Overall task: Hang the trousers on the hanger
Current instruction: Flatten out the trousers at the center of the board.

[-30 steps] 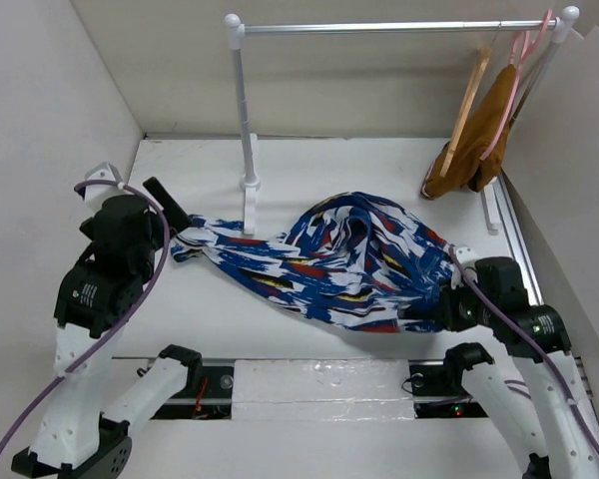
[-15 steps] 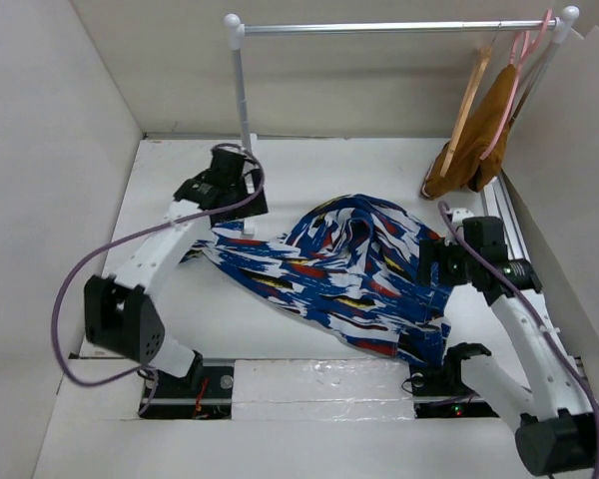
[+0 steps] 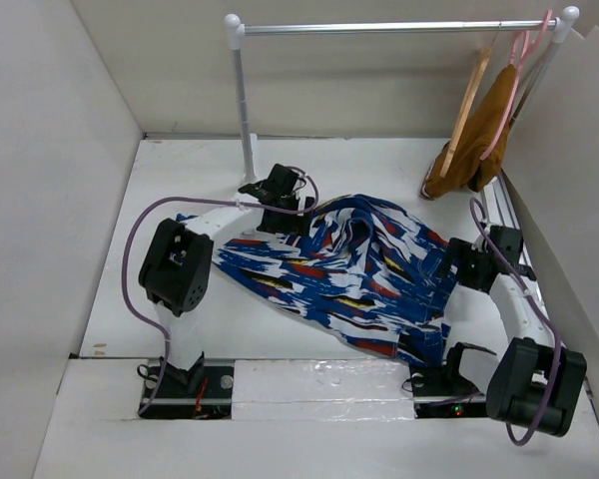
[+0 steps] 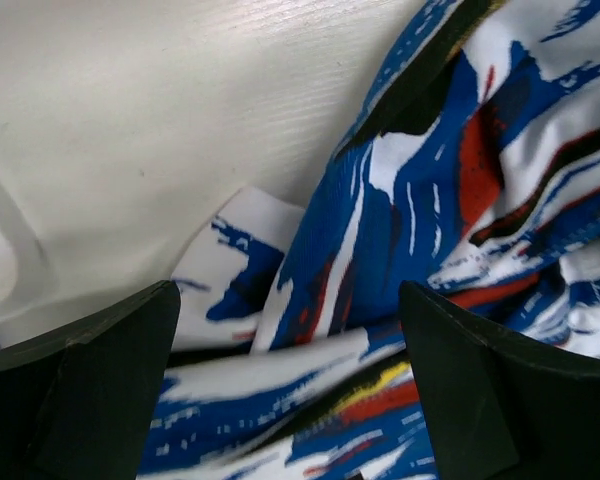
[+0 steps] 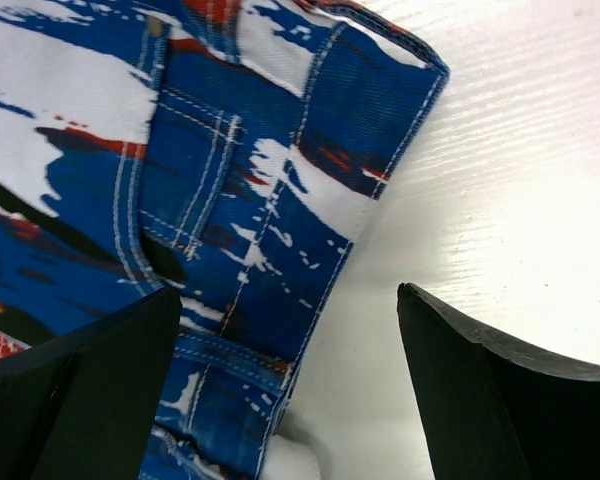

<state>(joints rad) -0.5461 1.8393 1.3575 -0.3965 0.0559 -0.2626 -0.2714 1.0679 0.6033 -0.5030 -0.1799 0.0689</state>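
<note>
While the left fingers (image 4: pixel 90 400) and right fingers (image 5: pixel 510 400) stand released, the blue, red-and-white-streaked trousers (image 3: pixel 349 269) lie crumpled.

Trousers (image 4: pixel 460 200) past both wrist views' edges; lower end of hanger (image 3: pixel 471 90) in front of brown garment (image 3: pixel 485 130)

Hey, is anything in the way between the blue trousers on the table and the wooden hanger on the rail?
Nothing visible does. The trousers lie crumpled mid-table, and the space up to the hanger at the right end of the rail is open. The mustard garment hangs close beside it.
</note>
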